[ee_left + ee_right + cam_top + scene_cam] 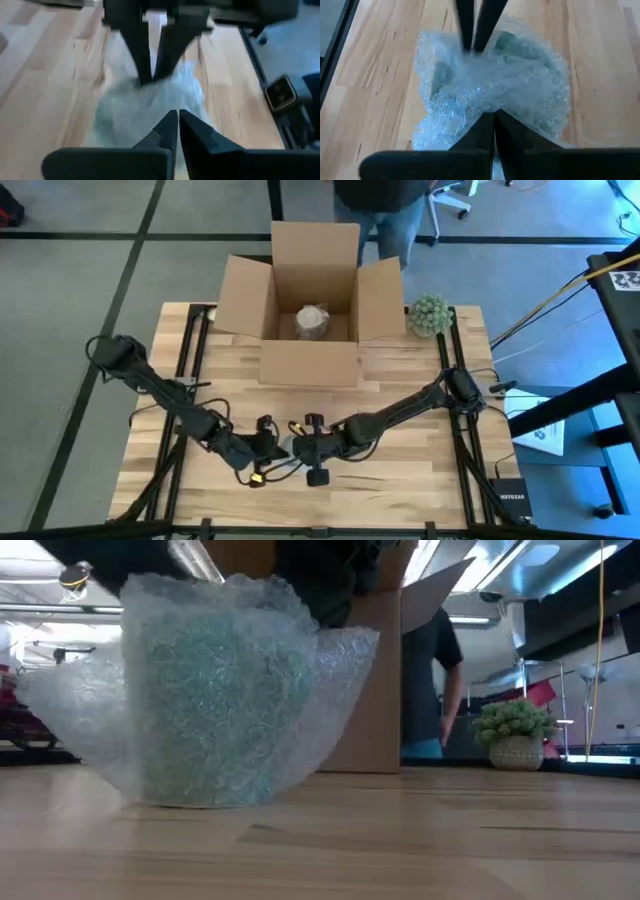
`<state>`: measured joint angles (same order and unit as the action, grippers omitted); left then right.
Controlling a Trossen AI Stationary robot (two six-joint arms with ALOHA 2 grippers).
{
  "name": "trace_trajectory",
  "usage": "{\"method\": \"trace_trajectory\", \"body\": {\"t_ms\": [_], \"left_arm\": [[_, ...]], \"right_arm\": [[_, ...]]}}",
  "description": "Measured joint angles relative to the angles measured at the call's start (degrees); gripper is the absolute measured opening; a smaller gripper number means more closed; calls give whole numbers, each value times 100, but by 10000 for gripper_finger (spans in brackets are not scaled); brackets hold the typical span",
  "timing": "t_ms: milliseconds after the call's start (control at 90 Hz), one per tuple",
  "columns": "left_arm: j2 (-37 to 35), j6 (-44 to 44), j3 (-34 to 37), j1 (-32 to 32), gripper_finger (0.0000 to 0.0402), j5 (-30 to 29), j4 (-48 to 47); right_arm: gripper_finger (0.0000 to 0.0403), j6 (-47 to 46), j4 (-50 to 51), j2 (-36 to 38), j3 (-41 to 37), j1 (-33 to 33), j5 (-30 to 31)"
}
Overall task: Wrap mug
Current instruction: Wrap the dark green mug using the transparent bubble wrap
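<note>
On the pale wooden slatted worktop (400, 470), near its front edge and about midway across, stands the mug swathed in clear bubble wrap (215, 700); in the low view a greenish body shows through the crinkled plastic, and the bundle rests upright on the wood with loose wrap flaring to both sides. Both arms meet over it. The left hand (175, 122) has its two dark fingers drawn together to a narrow slit, their tips pressed into the wrap on one side of the bundle. The right hand (493, 120) faces it from the other side, its fingers likewise closed together on a fold of the plastic at the bundle's near edge. In the high view the bundle itself is hidden beneath the two wrists. Farther back, at the middle of the worktop, sits an open brown cardboard box (310, 360) with its flaps spread, a pale wrapped lump lying inside. Just beside its right flap stands a small green potted plant (430, 315). A person in dark top and jeans (385, 215) stands behind the box.
</note>
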<state>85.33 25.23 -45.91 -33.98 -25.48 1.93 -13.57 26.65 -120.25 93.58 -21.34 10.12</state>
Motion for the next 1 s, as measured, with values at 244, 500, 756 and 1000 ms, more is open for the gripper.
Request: {"method": "trace_trajectory", "body": {"t_ms": [244,500,756,1000], "left_arm": [[564,182,-21,294,0,153,138],[585,179,-7,294,0,161,237],[365,130,22,230,0,239,48],[-28,183,-12,135,0,115,-190]], "right_arm": [[1,4,125,3,102,0,29],[1,78,69,-16,416,5,19],[1,5,74,-369,457,39,-67],[1,-10,144,-408,446,39,-70]]}}
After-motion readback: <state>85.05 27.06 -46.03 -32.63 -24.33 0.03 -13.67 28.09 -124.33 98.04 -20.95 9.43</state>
